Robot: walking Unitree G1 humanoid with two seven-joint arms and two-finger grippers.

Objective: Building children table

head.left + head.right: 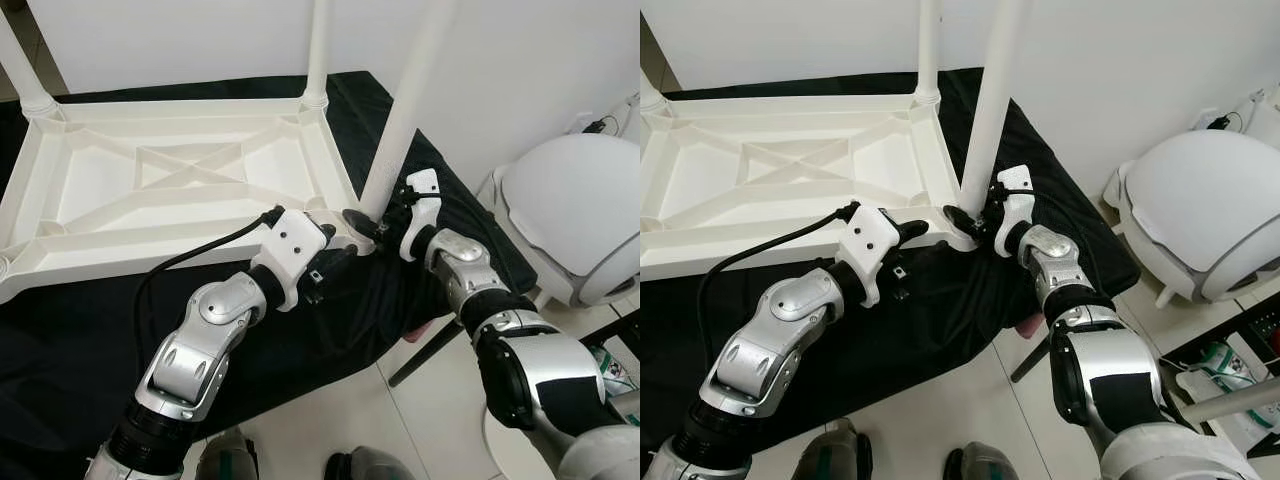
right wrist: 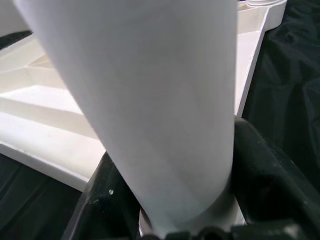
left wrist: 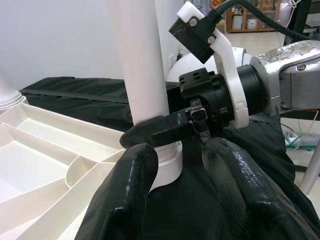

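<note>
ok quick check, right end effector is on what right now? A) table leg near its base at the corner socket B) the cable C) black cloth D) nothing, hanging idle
A. The right end effector has its black fingers on either side of the white table leg just above the corner socket of the upturned tabletop; the right wrist view shows the leg between them.
</note>
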